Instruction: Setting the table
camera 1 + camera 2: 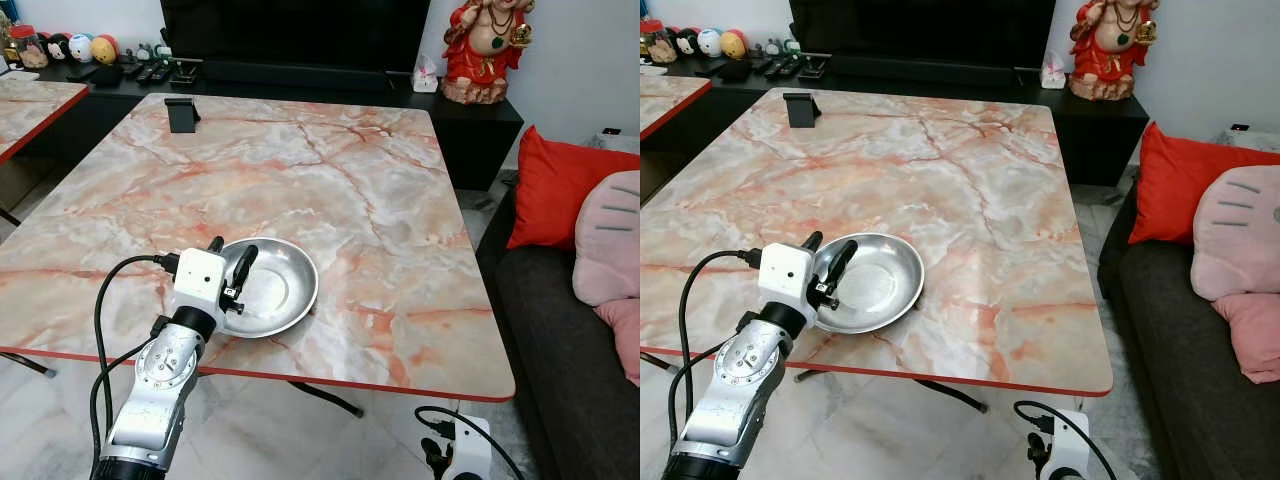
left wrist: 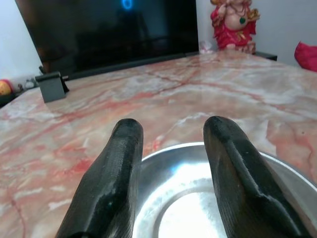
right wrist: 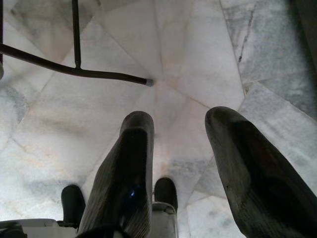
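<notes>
A red cushion point(image 1: 556, 190) and a pink cushion point(image 1: 610, 238) are seen on the dark sofa point(image 1: 560, 370). A red statue point(image 1: 488, 48) is set on the black cabinet point(image 1: 480, 125). Round toys point(image 1: 92, 47) are lined up far left.

The table point(image 1: 330, 170) is pink-and-grey marble pattern veined in orange, edged red. On it, a shiny silver plate point(image 1: 285, 290) and a small black stand point(image 1: 181, 114). Beyond the table, a red statue point(image 1: 487, 45); beside it, a red cushion point(image 1: 553, 190).
</notes>
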Tool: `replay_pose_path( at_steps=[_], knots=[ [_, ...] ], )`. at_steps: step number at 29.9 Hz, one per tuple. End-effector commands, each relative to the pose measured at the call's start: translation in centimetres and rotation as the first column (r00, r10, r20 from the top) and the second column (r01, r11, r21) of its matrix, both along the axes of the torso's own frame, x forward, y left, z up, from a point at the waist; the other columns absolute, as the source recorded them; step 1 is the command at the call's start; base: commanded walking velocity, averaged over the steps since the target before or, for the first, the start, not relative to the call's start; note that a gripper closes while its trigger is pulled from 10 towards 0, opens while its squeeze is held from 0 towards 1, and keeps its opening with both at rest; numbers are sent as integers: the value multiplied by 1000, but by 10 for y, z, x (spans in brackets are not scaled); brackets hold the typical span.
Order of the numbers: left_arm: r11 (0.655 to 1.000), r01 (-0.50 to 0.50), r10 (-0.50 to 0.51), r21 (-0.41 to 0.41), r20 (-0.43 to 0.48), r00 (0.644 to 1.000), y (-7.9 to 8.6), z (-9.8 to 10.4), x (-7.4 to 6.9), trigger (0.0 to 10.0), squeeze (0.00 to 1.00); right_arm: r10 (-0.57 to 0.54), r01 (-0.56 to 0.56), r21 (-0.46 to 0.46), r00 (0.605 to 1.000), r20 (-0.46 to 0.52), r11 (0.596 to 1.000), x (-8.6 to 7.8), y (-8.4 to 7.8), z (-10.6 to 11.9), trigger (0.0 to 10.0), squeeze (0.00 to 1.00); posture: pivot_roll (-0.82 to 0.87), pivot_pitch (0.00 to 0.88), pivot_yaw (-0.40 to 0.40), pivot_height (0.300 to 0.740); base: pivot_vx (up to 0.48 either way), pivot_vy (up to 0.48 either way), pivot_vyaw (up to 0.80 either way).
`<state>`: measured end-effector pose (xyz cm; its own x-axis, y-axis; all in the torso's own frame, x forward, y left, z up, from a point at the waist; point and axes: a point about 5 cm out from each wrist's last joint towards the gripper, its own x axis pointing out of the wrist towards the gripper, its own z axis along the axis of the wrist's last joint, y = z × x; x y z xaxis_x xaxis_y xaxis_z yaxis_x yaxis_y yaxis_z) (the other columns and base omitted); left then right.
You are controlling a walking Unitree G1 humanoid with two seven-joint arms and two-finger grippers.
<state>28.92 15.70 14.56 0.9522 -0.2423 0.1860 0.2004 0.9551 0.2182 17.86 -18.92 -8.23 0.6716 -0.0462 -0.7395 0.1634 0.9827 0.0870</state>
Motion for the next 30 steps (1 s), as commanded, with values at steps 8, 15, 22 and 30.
replay_pose_path(
  at_steps=[8,15,22,30],
  knots=[
    [1000,12,-12,-10,13,1000,-4,-2,1,10000,0,-4,3,-35,1000,-17,999,-7,-1,-3,10000,0,3,0,-29,740,0,0,0],
    [999,-21,22,-44,6,1000,-1,-2,4,10000,0,49,-48,-47,999,2,998,-4,1,-1,10000,0,-2,0,-30,740,0,0,0],
    [999,-3,3,-54,2,1000,-4,-4,2,10000,0,123,-125,-120,992,-27,985,-4,-1,-1,10000,0,-8,0,-35,740,0,0,0],
    [998,-1,1,-59,0,1000,-5,-4,3,10000,0,108,-110,-193,994,-21,975,-16,-55,6,10000,0,-24,0,-28,740,0,0,0]
  ],
)
